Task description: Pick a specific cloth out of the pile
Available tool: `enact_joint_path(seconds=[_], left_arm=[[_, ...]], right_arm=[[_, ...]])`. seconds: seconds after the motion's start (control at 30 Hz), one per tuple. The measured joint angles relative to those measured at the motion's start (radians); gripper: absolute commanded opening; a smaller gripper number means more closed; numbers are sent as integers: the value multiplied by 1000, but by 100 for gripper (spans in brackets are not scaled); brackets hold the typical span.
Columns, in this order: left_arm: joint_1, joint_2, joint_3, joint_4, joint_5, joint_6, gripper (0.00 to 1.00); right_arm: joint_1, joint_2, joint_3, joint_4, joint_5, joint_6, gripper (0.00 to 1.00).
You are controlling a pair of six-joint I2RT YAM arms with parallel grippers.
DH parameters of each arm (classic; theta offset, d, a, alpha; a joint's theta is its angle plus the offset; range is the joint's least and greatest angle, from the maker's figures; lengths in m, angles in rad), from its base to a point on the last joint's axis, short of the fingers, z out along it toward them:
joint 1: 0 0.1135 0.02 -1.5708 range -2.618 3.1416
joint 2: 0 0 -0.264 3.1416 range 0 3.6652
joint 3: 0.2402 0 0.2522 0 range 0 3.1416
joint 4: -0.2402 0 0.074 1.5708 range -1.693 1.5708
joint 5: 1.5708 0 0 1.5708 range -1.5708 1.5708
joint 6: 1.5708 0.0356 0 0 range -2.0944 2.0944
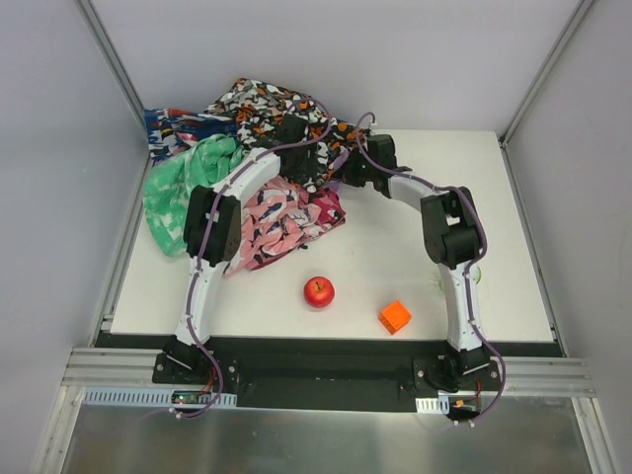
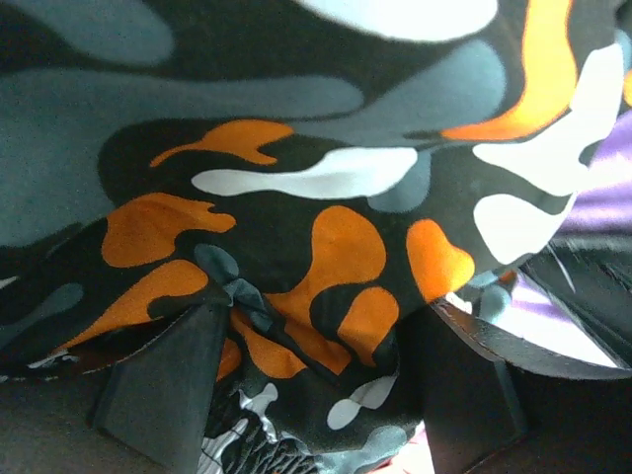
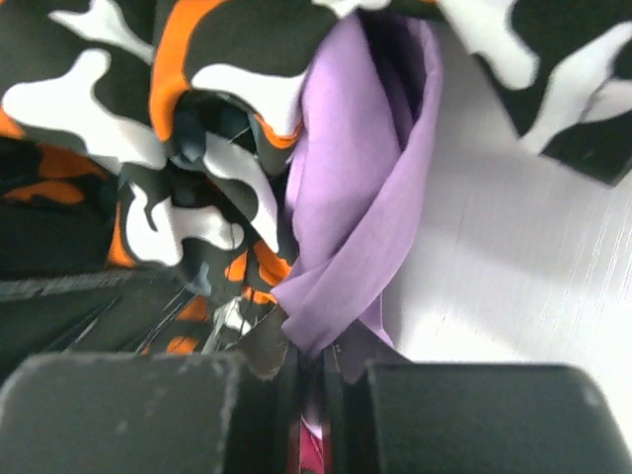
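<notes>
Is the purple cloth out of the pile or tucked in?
Tucked in: the lilac-purple soft cloth disappears under black-orange-white blotched fabric, pinched by the right end effector.

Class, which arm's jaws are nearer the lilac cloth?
Right. The right arm has its jaws shut on a fold of the lilac cloth. The left arm has its jaws straddling the black-orange cloth, with the lilac only off to one side.

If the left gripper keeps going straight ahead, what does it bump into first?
The black, orange and white cloth. It is already bunched up right inside the open left gripper, so probably at once.
</notes>
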Motion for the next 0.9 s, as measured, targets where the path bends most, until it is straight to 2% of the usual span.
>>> enact_joint_path(seconds=[0.13, 0.23, 0.27, 0.43, 0.5, 0.63, 0.8, 0.9], left_arm=[[4, 16, 21, -20, 0, -13, 42], [3, 24, 39, -36, 11, -30, 8], [4, 24, 43, -39, 24, -36, 0], [29, 24, 49, -51, 30, -74, 0], [41, 24, 49, -59, 30, -91, 0], [57, 24, 49, -71, 23, -124, 0], [72, 24, 49, -91, -5, -143, 0], [84, 24, 50, -110, -11, -154, 0]], right_arm=[[8, -98, -74, -13, -9, -15, 1], [28, -192, -117, -32, -12, -42, 1], [34, -219, -129, -42, -14, -53, 1], [32, -293, -150, -92, -52, -106, 5], [28, -294, -150, -109, -66, -122, 1], [21, -296, -174, -126, -83, -154, 1], [10, -308, -174, -214, -81, -201, 1], [3, -337, -129, -328, -72, -235, 1]])
